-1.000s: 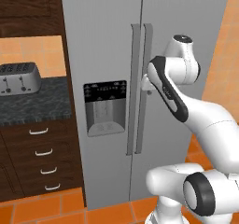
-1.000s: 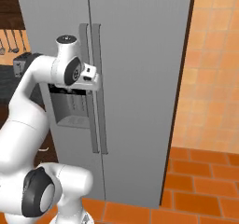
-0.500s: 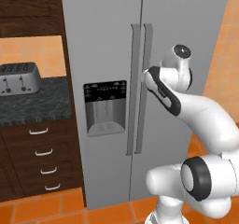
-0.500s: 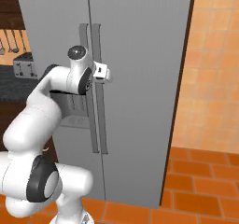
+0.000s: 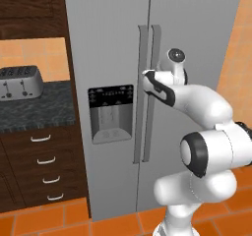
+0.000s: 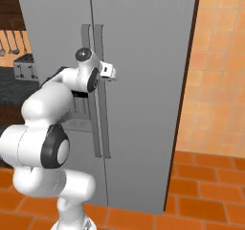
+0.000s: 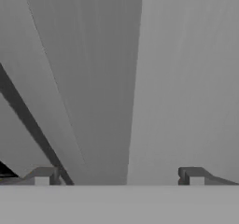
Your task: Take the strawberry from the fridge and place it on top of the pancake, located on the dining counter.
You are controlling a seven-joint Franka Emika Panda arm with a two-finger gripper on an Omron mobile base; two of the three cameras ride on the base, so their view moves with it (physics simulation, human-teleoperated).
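Observation:
The tall grey fridge (image 5: 113,43) stands with both doors closed, so the strawberry is hidden. My gripper (image 6: 111,73) is open and reaches up against the right door's long vertical handle (image 6: 100,42), about mid-height, just right of the door seam. In the hand view the two fingertips (image 7: 42,176) stand wide apart with the grey handle bar (image 7: 107,101) running between them, and the gripper (image 7: 117,177) holds nothing. The black water dispenser (image 5: 111,112) sits in the left door. The pancake and the dining counter are out of view.
Left of the fridge a dark-topped wall counter (image 5: 34,113) carries a silver toaster (image 5: 19,81), with dark wood drawers (image 5: 44,166) below. An orange tiled wall (image 6: 215,80) stands right of the fridge, and orange floor tiles (image 6: 206,195) lie in front.
The arm has stretched forward and the hand has closed in on the right door's handle. The jaws have stayed open and the fridge doors have not moved.

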